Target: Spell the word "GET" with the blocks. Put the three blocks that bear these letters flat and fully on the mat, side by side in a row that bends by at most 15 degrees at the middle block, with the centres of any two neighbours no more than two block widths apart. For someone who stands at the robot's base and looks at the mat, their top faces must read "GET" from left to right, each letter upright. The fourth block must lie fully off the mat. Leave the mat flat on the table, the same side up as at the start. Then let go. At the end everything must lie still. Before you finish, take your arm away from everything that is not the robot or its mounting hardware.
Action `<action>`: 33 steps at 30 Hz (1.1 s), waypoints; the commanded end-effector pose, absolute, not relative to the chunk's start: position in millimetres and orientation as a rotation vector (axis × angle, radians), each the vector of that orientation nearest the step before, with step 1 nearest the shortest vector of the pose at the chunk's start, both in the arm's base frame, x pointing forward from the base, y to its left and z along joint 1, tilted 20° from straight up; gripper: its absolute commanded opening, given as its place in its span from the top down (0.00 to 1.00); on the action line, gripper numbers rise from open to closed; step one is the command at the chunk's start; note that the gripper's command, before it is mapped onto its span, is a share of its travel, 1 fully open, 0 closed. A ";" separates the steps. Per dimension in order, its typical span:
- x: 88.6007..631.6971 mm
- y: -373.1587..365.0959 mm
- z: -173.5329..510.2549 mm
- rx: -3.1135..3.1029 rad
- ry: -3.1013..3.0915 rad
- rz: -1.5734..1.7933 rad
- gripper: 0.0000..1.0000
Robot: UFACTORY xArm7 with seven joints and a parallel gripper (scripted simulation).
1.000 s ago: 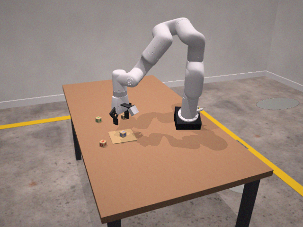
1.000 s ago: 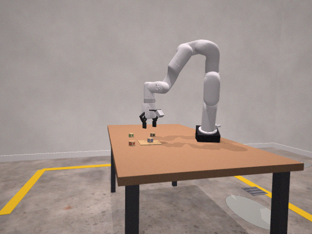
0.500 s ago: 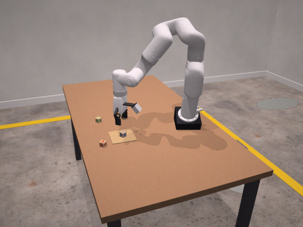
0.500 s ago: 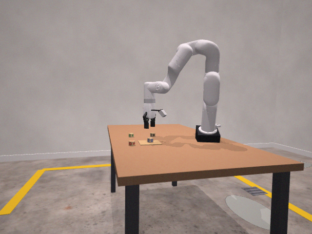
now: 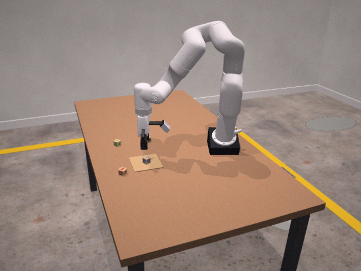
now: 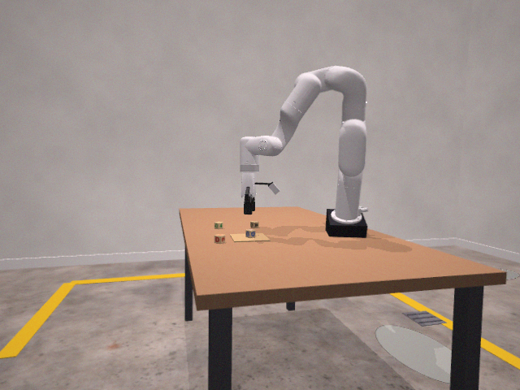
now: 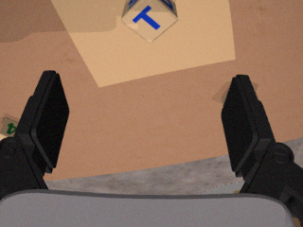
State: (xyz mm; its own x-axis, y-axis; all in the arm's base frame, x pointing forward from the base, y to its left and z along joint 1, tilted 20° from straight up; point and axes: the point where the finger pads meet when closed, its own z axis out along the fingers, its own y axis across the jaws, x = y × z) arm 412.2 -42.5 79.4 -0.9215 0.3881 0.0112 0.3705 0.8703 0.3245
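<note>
Overhead, the gripper hangs wide open and empty, the T block on the mat just below; side-on, a fourth block sits behind it; wrist camera: T block ahead, between spread fingers

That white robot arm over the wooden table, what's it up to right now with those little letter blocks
The arm is sorting letter blocks onto a tan mat. One block, with a blue T on top, already sits on the mat. The gripper is wide open and holds nothing, hanging low over the T block, near a block lying off the mat. Two more blocks, a green-lettered one and a red-lettered one, also lie off the mat.
</note>
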 end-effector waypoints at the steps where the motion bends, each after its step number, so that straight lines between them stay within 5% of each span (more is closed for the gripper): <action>1: 412.9 -43.8 80.4 0.396 2.987 0.504 0.00; 33: 410.6 -45.5 79.4 -0.611 2.854 0.417 0.00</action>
